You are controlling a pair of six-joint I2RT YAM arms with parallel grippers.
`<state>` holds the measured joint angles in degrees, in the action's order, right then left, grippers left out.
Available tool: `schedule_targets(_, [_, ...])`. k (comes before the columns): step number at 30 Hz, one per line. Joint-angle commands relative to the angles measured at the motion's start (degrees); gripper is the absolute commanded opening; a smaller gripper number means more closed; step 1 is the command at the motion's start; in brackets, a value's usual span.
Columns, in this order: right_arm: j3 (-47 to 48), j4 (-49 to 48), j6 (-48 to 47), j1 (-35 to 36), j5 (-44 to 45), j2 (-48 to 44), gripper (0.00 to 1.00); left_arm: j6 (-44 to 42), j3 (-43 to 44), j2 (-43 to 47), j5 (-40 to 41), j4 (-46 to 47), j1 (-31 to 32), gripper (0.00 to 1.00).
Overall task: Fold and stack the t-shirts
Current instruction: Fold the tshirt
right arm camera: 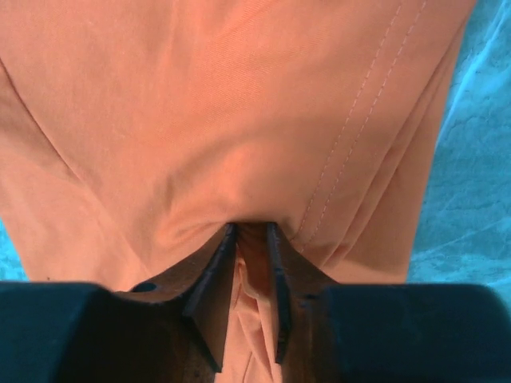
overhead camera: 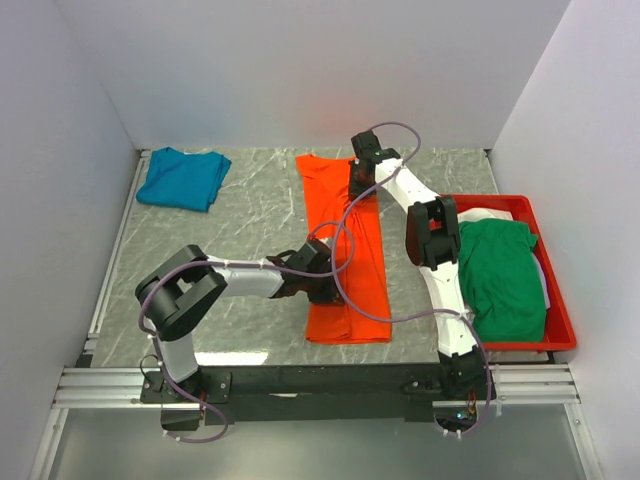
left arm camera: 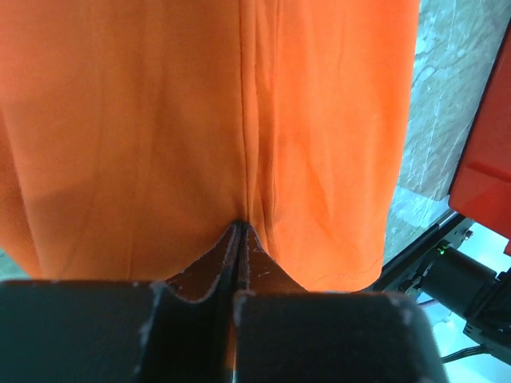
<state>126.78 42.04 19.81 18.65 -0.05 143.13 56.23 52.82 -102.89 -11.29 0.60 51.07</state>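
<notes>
The working surface is a grey table top (overhead camera: 250, 210) with a pattern like marble, and it is closed in by plain white walls (overhead camera: 300, 70) at the left, at the far side and at the right. Along the near edge a metal rail (overhead camera: 110, 385) is seen, on which both arm bases are fixed. The orange t-shirt (overhead camera: 325, 200) is laid in the middle of the table as a long, narrow strip, folded along its length, running from the far side toward the near edge. The left gripper (left arm camera: 238, 231) is placed at the left border of this strip, near its lower end; its jaws are pressed together, and a crease of the orange cloth is pinched at their tips. The right gripper (right arm camera: 251, 235) is placed at the far end of the strip, and its jaws are closed on a thicker fold of the same cloth, which is seen between the two fingers. The teal t-shirt (overhead camera: 182, 178) is lying folded into a rough rectangle in the far left corner, well apart from both arms. At the right side of the table a red tray (overhead camera: 520, 345) is set, and in it the green t-shirt (overhead camera: 500, 270) is spread over the white t-shirt (overhead camera: 485, 214), of which only the edges are shown.
</notes>
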Motion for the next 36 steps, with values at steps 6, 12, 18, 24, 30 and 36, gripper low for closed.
schedule_targets(6, [-1.54,0.93,-2.85,-0.99,0.23,-2.94,0.47,-3.13,-1.76,8.31,0.65,-3.50,-0.27,0.27])
schedule_targets(12, [0.31,2.61,-1.80,-1.08,-0.12,-9.79,0.57,-6.48,2.55,13.68,2.06,-7.02,-8.43,0.34])
schedule_targets(18, [-20.04,-6.34,4.51,-0.20,-4.51,-26.30,0.57,-6.65,8.69,8.24,-0.14,-7.19,-17.84,0.24])
schedule_targets(24, [-49.40,-18.91,9.54,6.12,-3.99,-46.25,0.56,-7.54,17.65,-1.77,-1.97,-8.07,-21.53,0.21])
schedule_targets(30, [-68.93,-24.81,14.27,17.81,-1.53,-59.53,0.55,-8.50,21.97,-8.11,-2.60,-9.57,-21.98,0.20])
schedule_targets(36, [-77.21,-28.06,18.50,30.02,2.33,-64.20,0.54,-8.94,22.24,-11.89,-2.33,-9.57,-22.50,0.19])
